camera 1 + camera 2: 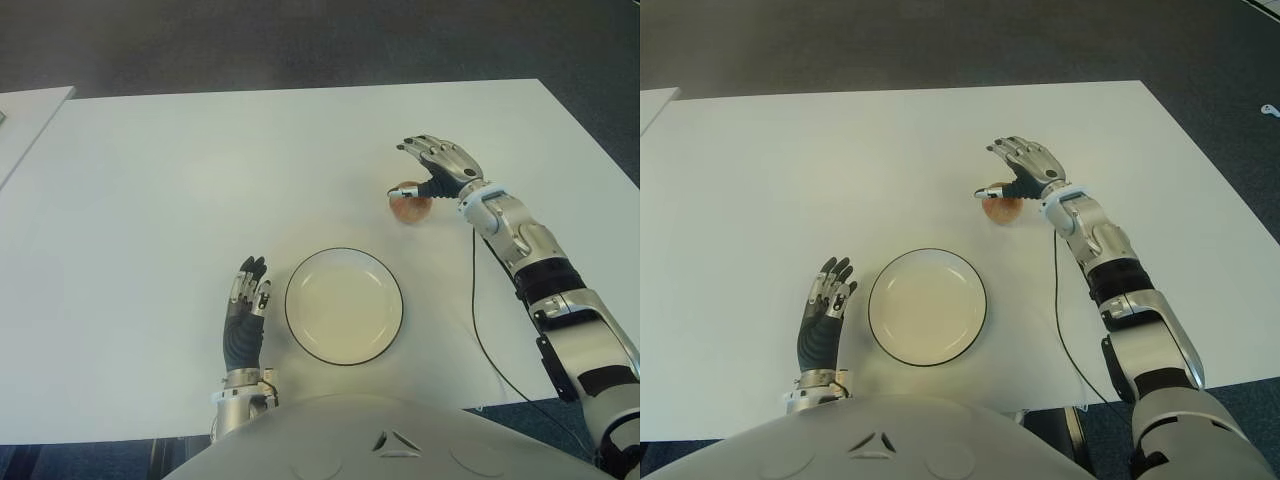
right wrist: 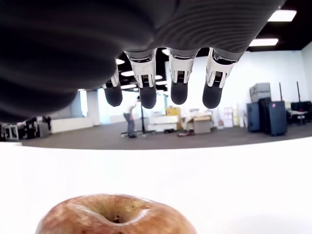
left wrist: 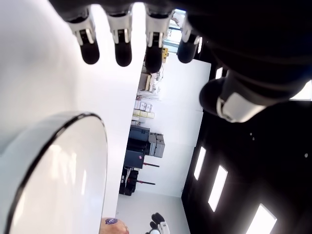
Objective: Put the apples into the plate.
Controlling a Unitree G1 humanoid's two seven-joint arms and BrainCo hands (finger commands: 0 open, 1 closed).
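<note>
Apple (image 1: pixel 409 206) sits on the white surface (image 1: pixel 160 200), right of centre in the eye views, up and right of the empty plate (image 1: pixel 344 305). Right robot hand (image 1: pixel 432 168) poised over it, fingers (image 2: pixel 178 87) spread apart, nothing gripped. Left robot hand (image 1: pixel 246 310) just left of the plate, fingers extended, holding nothing.

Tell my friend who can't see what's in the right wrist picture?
An apple sits on the white table, stem dimple up, right below the robot's right hand. The hand's fingers hang open above it, not touching it. Far behind is a big office room with a person standing.
</note>
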